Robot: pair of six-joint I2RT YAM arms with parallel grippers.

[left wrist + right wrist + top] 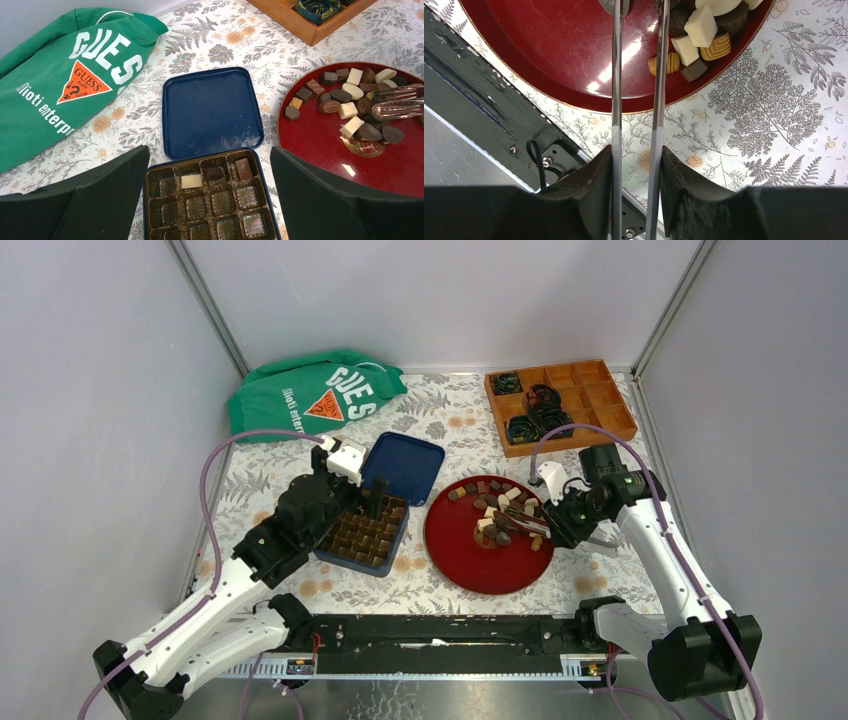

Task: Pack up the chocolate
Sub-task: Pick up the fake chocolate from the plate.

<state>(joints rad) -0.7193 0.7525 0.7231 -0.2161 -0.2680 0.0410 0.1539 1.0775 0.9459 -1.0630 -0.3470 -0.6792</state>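
The chocolate (pixel 500 512) lies as several dark, brown and cream pieces on the back half of the red plate (pixel 490 565). My right gripper (pixel 562 520) is shut on metal tongs (pixel 525 523). The tong tips (pixel 397 102) reach over the pile, and I cannot tell whether a piece is between them. In the right wrist view the tong arms (pixel 616 100) run from my gripper (pixel 636 155) up to the pieces (pixel 701 25). My left gripper (pixel 209 150) is open and empty above the brown tray of the blue box (pixel 210 205). That tray holds a cream piece (pixel 191 180), a dark piece (pixel 214 173) and a brown piece (pixel 243 169).
The blue lid (pixel 405 465) lies just behind the box. A green bag (pixel 315 392) sits at the back left. An orange compartment tray (pixel 560 405) with black coiled cables stands at the back right. The black arm rail (pixel 440 635) runs along the near edge.
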